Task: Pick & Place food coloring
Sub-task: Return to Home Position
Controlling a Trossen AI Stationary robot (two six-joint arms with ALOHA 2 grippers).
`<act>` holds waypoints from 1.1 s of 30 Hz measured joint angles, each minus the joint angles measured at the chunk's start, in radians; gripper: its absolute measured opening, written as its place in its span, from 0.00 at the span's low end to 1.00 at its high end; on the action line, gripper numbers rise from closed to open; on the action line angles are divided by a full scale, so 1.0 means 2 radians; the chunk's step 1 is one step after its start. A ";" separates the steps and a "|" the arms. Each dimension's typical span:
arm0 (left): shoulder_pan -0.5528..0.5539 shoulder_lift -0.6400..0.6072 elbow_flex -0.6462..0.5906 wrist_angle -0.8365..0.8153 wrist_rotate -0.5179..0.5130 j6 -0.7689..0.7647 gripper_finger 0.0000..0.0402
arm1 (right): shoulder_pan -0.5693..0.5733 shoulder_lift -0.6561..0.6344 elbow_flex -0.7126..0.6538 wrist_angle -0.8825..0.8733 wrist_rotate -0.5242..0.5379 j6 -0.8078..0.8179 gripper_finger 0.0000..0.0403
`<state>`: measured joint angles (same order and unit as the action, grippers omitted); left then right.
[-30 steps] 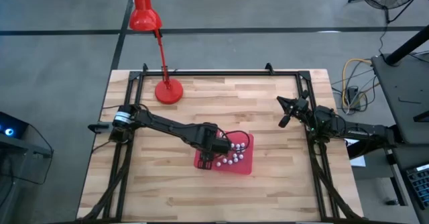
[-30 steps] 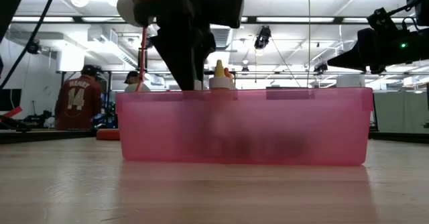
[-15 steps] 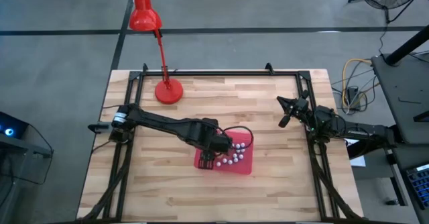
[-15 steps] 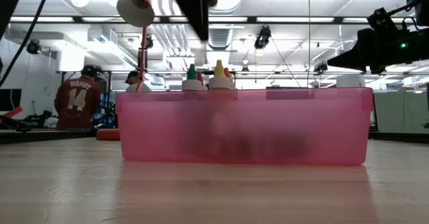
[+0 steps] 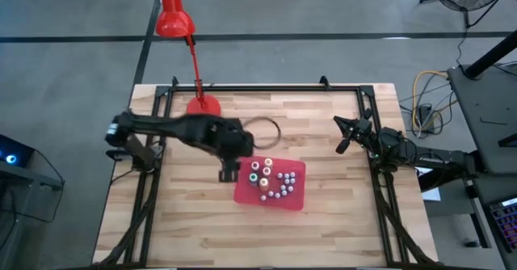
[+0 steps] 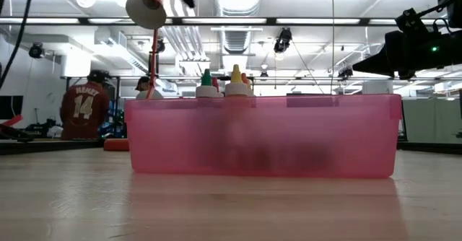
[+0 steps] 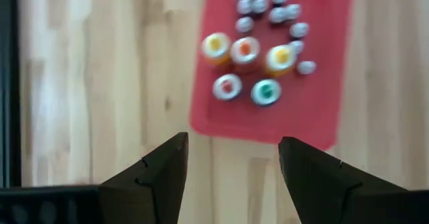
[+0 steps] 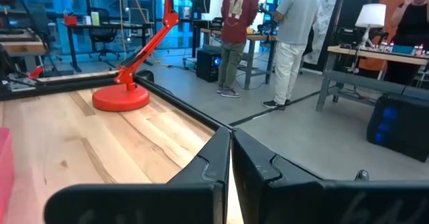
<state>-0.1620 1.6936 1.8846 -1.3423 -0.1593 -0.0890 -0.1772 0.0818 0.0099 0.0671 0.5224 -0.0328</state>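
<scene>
- Hard to make out from above: left arm smeared by blur, left gripper (image 5: 228,171) only a dark smudge just beside the left edge of the red bin (image 5: 294,196).
- At table height, nothing but vague shadows through the bin's frosted wall; only a green-tipped bottle (image 6: 207,82), a yellow-tipped bottle (image 6: 235,78) and an orange-red tip poking above the rim.
- Left gripper cut off at the top of that level view.
- Food coloring bottles (image 7: 245,49) all inside the bin, upright, long axes vertical, tips toward the ceiling; five large ones clustered, small whitish caps (image 7: 268,3) bunched beside them.
- From the left wrist: fingers (image 7: 161,177) about half open, nothing between them, facing straight down over the bare table (image 7: 87,83) next to the bin.
- Left arm stretched from the table's left edge toward the middle.
- Right gripper (image 8: 230,163) with fingers pressed together, holding nothing, near the table's right edge, well apart from the bin, level, facing across the table with the red lamp (image 8: 120,98) in sight.
</scene>
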 joint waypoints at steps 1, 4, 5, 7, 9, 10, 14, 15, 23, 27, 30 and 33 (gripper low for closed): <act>0.008 -0.019 -0.024 0.011 -0.001 -0.007 0.51 | 0.000 0.000 0.000 0.000 0.000 0.002 0.02; 0.030 -0.082 -0.117 0.069 -0.001 -0.011 0.51 | 0.000 0.000 0.000 0.000 0.000 0.005 0.02; 0.037 -0.105 -0.153 0.092 -0.001 -0.013 0.51 | 0.000 0.000 0.000 0.000 0.000 0.004 0.02; 0.050 -0.153 -0.226 0.142 0.000 -0.014 0.51 | 0.000 0.000 0.000 0.000 0.000 0.000 0.02; 0.061 -0.197 -0.295 0.189 0.000 -0.014 0.51 | 0.000 -0.001 0.000 0.000 0.000 0.001 0.02; 0.067 -0.219 -0.328 0.209 0.000 -0.016 0.51 | 0.000 -0.001 0.000 0.000 0.000 0.003 0.02; 0.093 -0.294 -0.436 0.262 0.000 -0.023 0.51 | 0.000 -0.001 0.000 0.000 0.000 0.003 0.02; 0.101 -0.310 -0.459 0.270 -0.001 -0.019 0.51 | 0.000 -0.001 0.000 0.000 0.000 0.001 0.02; 0.136 -0.441 -0.621 0.312 -0.085 -0.031 0.51 | 0.000 0.000 0.000 0.000 0.000 0.000 0.02; 0.141 -0.495 -0.689 0.394 -0.089 -0.073 0.51 | 0.000 0.000 0.000 0.000 0.000 0.005 0.02; 0.142 -0.519 -0.730 0.432 -0.090 -0.075 0.51 | 0.000 0.000 0.000 0.000 0.000 0.005 0.02; 0.142 -0.528 -0.756 0.467 -0.085 -0.075 0.51 | 0.000 0.000 0.000 0.000 0.000 0.000 0.02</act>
<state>0.1226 0.6370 0.3724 -0.4087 -0.3291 -0.2382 -0.1768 0.0826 0.0100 0.0669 0.5220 -0.0336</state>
